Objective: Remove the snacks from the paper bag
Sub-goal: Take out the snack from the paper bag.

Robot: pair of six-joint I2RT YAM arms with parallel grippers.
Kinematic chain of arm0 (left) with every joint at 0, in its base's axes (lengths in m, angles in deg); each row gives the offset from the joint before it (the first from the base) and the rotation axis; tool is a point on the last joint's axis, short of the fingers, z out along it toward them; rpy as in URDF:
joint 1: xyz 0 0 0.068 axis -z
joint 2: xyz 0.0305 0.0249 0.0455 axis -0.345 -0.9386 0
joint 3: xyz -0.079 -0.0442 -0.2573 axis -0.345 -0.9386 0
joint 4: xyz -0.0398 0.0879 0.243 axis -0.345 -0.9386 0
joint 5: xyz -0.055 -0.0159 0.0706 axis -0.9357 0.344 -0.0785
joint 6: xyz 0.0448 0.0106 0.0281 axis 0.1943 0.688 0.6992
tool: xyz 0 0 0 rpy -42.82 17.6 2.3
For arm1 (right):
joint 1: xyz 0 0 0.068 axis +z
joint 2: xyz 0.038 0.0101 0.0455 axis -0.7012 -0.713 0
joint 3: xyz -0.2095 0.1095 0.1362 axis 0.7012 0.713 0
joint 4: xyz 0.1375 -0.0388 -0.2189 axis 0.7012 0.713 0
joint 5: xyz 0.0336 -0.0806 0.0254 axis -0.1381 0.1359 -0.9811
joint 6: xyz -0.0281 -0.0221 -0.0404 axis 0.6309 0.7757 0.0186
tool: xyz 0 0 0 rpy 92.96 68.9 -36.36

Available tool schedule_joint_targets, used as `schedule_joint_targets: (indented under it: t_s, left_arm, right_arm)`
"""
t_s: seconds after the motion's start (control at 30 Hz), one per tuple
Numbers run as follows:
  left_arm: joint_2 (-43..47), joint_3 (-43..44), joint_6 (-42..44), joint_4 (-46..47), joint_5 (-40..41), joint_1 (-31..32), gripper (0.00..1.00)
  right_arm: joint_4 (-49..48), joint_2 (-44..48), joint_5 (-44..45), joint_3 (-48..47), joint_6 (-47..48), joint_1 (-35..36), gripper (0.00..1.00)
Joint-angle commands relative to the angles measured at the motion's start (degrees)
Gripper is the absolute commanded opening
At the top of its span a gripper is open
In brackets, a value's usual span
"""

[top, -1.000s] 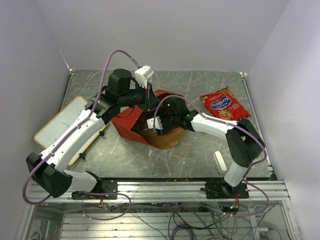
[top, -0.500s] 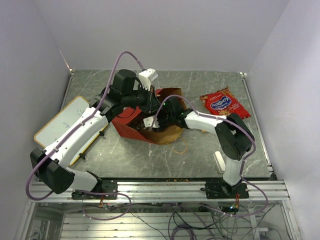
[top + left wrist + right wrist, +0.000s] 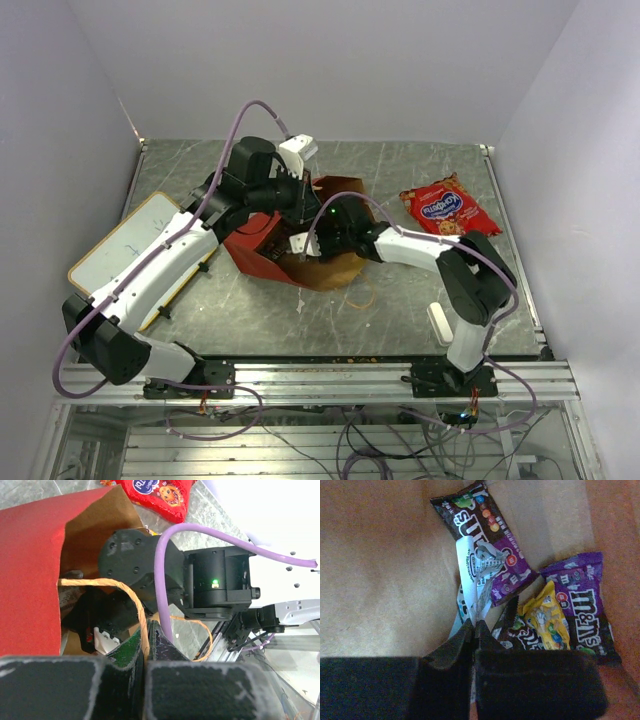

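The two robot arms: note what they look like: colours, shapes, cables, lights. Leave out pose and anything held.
The left arm and right arm both have smooth white shells between rounded black joints. A lilac cable loops along each. A green light glows on the right wrist's black housing. The left gripper and right gripper are black and blocky.

Top external: high over the near edge, overlooking the table (image 3: 400, 160). Left wrist: close outside the paper bag (image 3: 30, 570) mouth. Right wrist: close, inside the same bag

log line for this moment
left gripper shut on tan loop handle | right gripper shut on silver candy wrapper | inside red paper bag
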Motion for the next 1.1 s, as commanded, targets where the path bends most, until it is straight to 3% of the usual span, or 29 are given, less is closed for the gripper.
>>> schedule_joint_targets:
  t_s: [0.0, 0.33, 0.6, 0.7, 0.8, 0.9, 1.0, 1.07]
  left_arm:
    - [-0.3, 2.5, 0.6, 0.8, 0.5, 1.4, 0.07]
    - [-0.5, 2.6, -0.7, -0.1, 2.9, 1.4, 0.07]
    - [-1.2, 3.1, -1.2, -0.3, 4.9, 1.3, 0.07]
    - [-1.4, 3.3, -1.1, -1.2, 6.2, 1.3, 0.07]
    - [-1.5, 3.0, -1.0, -1.7, 7.1, 1.3, 0.07]
    - [-1.7, 3.3, -0.5, -2.2, 7.6, 1.2, 0.07]
    - [-1.5, 3.5, -0.3, -2.2, 8.5, 1.1, 0.07]
    - [-1.4, 3.3, -0.5, -1.6, 8.4, 1.2, 0.07]
  right_arm:
    - [-6.6, 6.1, 1.6, 3.8, -6.3, 0.2, 0.00]
    - [-4.7, 23.7, 5.2, 11.4, -11.8, 0.1, 0.00]
    - [10.3, 40.5, 11.6, 11.4, -15.7, 0.1, 0.00]
    - [11.8, 48.8, 16.0, 13.4, -15.4, 0.1, 0.00]
    - [5.0, 56.5, 26.7, 18.6, -19.7, 0.1, 0.00]
    - [-1.9, 60.6, 45.0, 21.5, -29.2, 0.0, 0.00]
    - [-2.3, 59.2, 69.5, 19.6, -51.6, -0.3, 0.00]
    - [8.9, 55.9, 78.7, 15.2, -67.7, -0.8, 0.00]
